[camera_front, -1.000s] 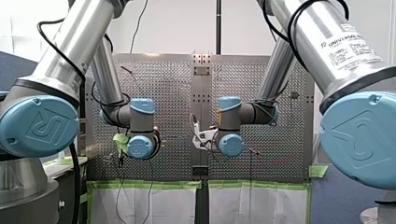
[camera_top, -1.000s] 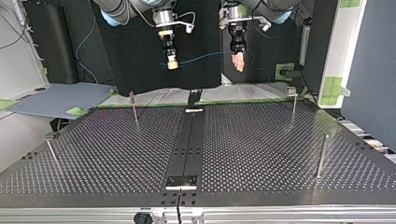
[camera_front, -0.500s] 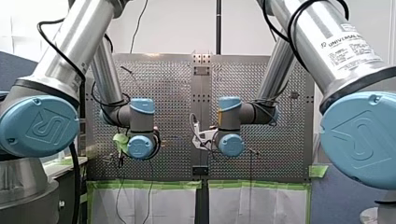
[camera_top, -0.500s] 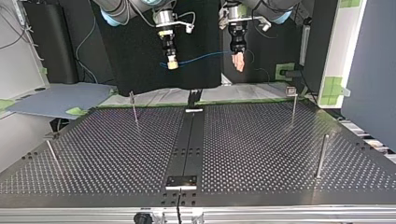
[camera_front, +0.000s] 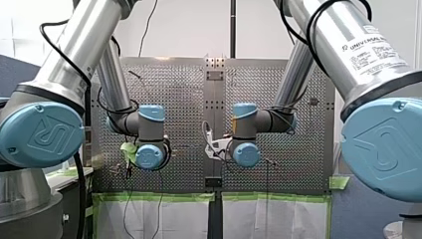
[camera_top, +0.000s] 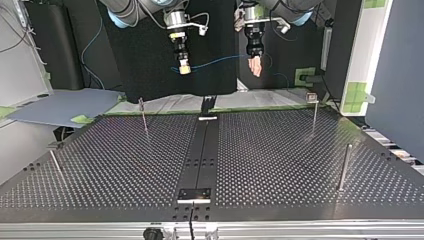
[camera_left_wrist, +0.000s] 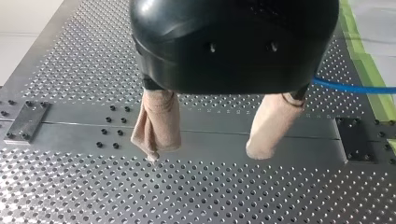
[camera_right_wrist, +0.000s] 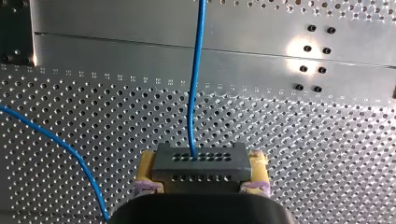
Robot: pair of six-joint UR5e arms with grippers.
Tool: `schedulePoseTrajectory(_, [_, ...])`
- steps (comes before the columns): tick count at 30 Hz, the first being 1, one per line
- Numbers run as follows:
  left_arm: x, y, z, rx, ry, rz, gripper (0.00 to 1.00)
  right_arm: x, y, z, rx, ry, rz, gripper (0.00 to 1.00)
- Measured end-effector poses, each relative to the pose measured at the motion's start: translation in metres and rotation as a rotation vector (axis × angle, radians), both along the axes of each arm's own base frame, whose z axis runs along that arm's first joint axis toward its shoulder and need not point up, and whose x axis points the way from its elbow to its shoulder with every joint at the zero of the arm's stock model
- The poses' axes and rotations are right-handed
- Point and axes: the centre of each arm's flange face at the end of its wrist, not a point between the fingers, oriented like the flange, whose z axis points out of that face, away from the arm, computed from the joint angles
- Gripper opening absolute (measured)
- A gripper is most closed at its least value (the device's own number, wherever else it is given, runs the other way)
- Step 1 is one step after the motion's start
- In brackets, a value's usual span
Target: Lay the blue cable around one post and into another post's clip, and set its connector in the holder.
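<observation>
In the right wrist view my right gripper is shut on a grey connector block held between its yellow pads. The blue cable leaves the block and runs ahead over the perforated table; a second stretch passes beside the gripper. In the top view that gripper hangs high behind the table, and the blue cable spans across to my left gripper. In the left wrist view my left gripper stands open with beige-wrapped fingers and nothing between them. The cable shows just behind one finger.
Thin upright posts stand on the table in the top view: one and another at its left, two more at its right. A dark centre strip carries a small plate near the front edge.
</observation>
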Motion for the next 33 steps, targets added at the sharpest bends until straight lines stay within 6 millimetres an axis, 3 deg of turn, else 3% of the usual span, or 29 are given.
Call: schedulePoseTrajectory(33, [-0.0012, -0.0013, 0.0000, 0.000, 0.000, -0.005, 1.00, -0.0014, 0.0005, -0.0015, 0.011, 0.011, 0.000, 0.00])
